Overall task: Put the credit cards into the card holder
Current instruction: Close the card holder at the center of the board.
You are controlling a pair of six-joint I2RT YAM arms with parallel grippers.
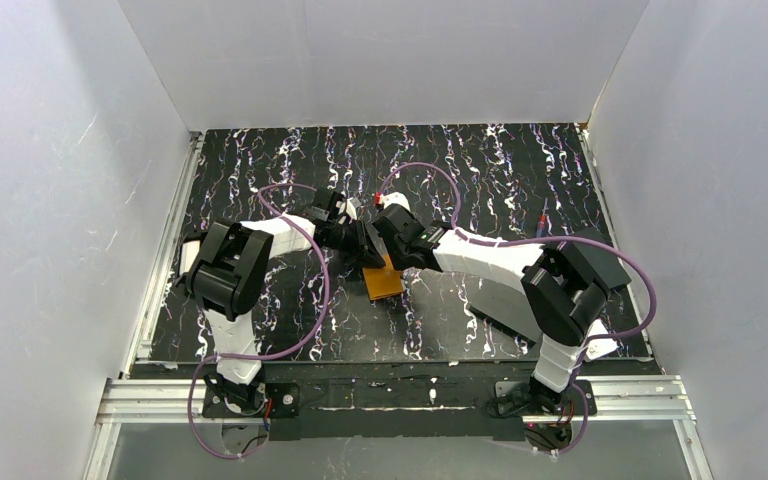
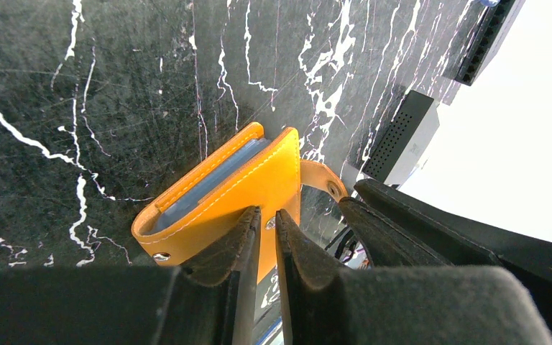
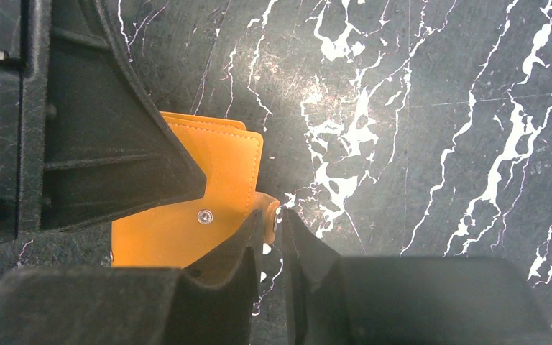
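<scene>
Grip check: left hand (image 2: 266,219) nearly closed, pinching the card holder (image 2: 223,190) by its orange cover on the worktop (image 2: 79,86); right hand (image 3: 273,219) narrow at the snap tab (image 3: 268,205), hold unclear. Holder barely parted, no credit cards in sight, so loading looks entirely ahead.

The card holder (image 2: 215,194) is bright orange with pale stitching along its edges, a small silver snap and grey-blue sleeves inside. The tabletop (image 1: 500,170) is black, veined with white and faint violet streaks like marble. The left hand (image 2: 264,223) and right hand (image 3: 273,223) are matte black. The arms (image 1: 280,228) mix black and white and carry purple cables (image 1: 326,285). The walls (image 1: 60,180) are plain white.
</scene>
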